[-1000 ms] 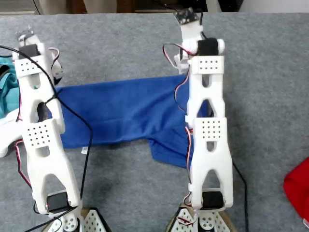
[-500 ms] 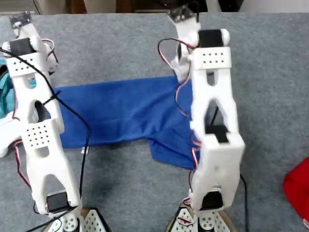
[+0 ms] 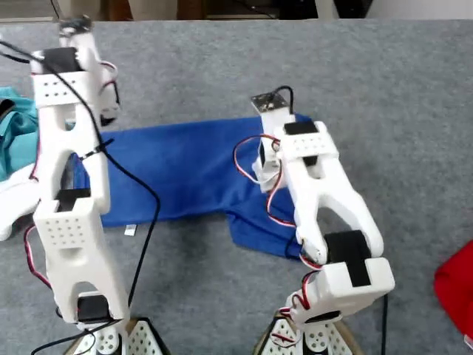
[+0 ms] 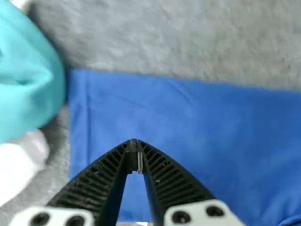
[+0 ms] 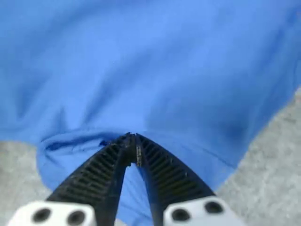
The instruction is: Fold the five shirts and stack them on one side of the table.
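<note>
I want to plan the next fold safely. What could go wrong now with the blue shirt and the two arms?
The left gripper and right gripper are shut over the blue shirt; lowered shut, they might push and wrinkle it rather than grasp it.
The teal shirt lies close beside the blue shirt's edge, so the left gripper might catch it too.

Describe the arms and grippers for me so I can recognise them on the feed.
Both the left arm and right arm are white plastic links with hole-grid panels, black servos at the joints and loose red, white and black wires. The left gripper and right gripper are black, ridged and tapering, on white bases.
</note>
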`<state>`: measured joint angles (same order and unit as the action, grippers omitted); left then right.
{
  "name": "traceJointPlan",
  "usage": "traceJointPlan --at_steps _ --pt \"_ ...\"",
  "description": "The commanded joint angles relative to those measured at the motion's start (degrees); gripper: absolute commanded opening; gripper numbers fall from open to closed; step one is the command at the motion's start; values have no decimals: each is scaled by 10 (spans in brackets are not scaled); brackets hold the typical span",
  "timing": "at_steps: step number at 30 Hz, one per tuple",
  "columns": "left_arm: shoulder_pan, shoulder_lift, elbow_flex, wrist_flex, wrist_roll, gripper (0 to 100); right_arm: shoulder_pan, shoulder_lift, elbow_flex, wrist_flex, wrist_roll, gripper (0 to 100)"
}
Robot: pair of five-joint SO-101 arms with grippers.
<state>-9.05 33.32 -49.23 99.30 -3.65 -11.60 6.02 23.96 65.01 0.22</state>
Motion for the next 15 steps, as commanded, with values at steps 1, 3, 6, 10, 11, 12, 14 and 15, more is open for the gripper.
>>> traceJointPlan --at_steps 1,3,6,10,11,12,14,15 --pt "8 0 20 -38 24 20 -7 7 10 -43 -4 5" --pt "5 26 29 -64 26 20 -7 37 6 -54 -4 5" --pt "-4 64 25 -88 30 20 -7 73 -8 -53 -4 5" --pt "-5 81 25 -99 31 20 -10 71 -12 -42 -4 5" --pt "-5 82 25 -99 31 20 -10 68 -12 -37 -4 5" --pt "-5 82 25 -99 30 20 -10 64 -11 -30 -4 5" --pt "-5 82 25 -100 30 20 -10 52 -10 -13 -4 5" --pt "-5 82 25 -100 30 20 -10 45 -9 -4 -4 5"
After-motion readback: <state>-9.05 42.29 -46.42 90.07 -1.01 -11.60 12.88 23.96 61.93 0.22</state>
